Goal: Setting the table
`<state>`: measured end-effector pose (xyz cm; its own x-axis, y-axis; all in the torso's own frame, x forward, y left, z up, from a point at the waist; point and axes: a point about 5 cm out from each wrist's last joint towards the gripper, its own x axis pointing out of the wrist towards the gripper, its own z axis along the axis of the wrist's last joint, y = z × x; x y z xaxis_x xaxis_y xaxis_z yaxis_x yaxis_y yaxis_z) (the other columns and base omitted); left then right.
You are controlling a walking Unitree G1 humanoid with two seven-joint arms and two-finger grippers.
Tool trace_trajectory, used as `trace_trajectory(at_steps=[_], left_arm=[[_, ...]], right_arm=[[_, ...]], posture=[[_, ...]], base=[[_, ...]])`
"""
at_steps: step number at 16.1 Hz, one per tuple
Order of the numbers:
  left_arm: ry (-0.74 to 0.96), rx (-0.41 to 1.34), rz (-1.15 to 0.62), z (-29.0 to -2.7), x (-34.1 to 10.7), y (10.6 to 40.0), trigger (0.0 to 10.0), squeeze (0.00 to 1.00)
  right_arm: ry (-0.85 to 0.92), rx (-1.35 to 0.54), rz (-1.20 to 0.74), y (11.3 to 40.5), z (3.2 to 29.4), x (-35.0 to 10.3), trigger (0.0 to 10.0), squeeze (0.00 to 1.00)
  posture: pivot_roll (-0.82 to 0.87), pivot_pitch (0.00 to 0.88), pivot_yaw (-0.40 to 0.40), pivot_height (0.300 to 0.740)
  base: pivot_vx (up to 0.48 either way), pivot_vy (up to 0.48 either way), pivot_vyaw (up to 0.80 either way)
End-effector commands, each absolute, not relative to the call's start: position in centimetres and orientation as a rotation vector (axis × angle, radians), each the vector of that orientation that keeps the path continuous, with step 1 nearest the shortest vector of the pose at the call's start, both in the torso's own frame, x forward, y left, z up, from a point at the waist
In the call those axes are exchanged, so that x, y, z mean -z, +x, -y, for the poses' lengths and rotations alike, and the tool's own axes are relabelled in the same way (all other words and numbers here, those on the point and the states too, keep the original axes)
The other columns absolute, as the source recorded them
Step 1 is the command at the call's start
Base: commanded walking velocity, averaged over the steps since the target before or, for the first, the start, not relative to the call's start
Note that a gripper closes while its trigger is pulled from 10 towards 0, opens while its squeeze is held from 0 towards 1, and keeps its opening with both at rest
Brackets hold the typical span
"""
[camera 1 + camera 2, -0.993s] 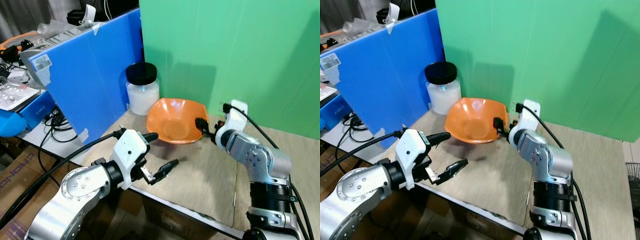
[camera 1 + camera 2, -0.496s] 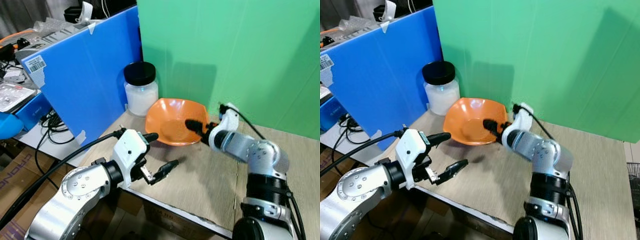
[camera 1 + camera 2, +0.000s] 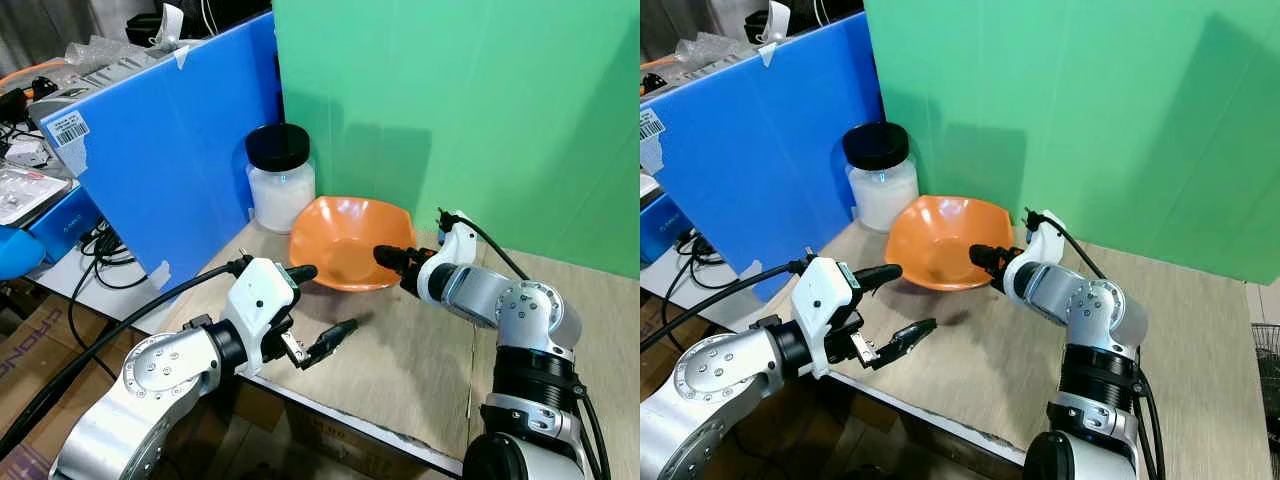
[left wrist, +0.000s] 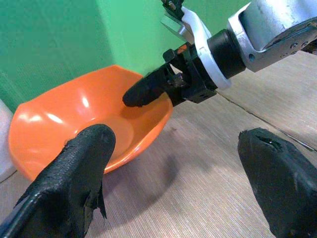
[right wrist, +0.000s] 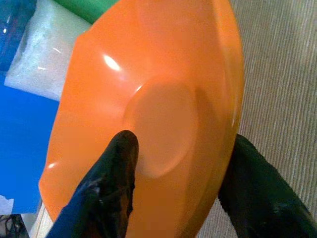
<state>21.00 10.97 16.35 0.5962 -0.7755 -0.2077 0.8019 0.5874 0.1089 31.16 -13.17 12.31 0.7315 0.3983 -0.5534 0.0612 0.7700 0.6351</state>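
1. One orange bowl (image 3: 345,243) sits on the wooden table (image 3: 420,350), toward its far edge and close to the green backdrop (image 3: 470,110). It looks level, with its base on the wood.
2. The right gripper (image 3: 392,262) straddles the bowl's right rim. The right wrist view shows one finger inside the bowl and the other beneath the outer wall, so the rim lies between them; the gripper is judged to be still open, not yet clamped on the bowl. A rim pinch suits a shallow, open vessel whose body is too wide to span.
3. The left gripper (image 3: 322,312) hovers near the table's front edge, just short of the bowl. Its fingers (image 4: 81,163) are spread wide and hold nothing. Pointing at the bowl, it appears ready to steady or receive it.
4. One white-filled jar with a black lid (image 3: 281,178) stands upright at the far left corner of the table, just beside the bowl, against the blue panel (image 3: 170,150).
5. Count: one bowl, one jar, two grippers.
6. Judgement: the bowl is not yet gripped or carried to a place setting.
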Motion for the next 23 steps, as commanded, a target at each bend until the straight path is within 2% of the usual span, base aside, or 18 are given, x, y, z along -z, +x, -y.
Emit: trace_trajectory(at_steps=[1,16,18,22,23], left_arm=[[0.211,0.926,-0.138,-10.9,-16.4,21.2,10.0,0.00],[0.215,0.930,-0.131,-10.8,-16.4,21.2,10.0,0.00],[0.215,0.927,-0.129,-10.8,-16.4,21.2,10.0,0.00],[0.208,0.930,-0.122,-10.6,-16.4,21.2,10.0,0.00],[0.205,0.928,-0.114,-10.5,-16.5,21.3,10.0,0.00]], right_arm=[[0.689,-0.217,-0.746,31.4,12.8,-12.6,0.0,0.00],[0.680,-0.187,-0.748,31.0,13.1,-12.7,0.0,0.00],[0.652,-0.160,-0.706,30.6,14.0,-13.3,0.0,0.00],[0.654,-0.167,-0.519,28.3,16.4,-16.3,0.0,0.00],[0.598,-0.165,-0.427,27.4,17.2,-17.6,0.0,0.00]], posture=[[0.11,0.000,0.052,0.740],[0.11,0.000,0.047,0.740],[0.11,0.000,0.046,0.740],[0.09,0.000,0.051,0.740],[0.09,0.000,0.052,0.740]], base=[[0.000,0.000,0.00],[0.000,0.000,0.00],[0.000,0.000,0.00],[0.000,0.000,0.00],[0.000,0.000,0.00]])
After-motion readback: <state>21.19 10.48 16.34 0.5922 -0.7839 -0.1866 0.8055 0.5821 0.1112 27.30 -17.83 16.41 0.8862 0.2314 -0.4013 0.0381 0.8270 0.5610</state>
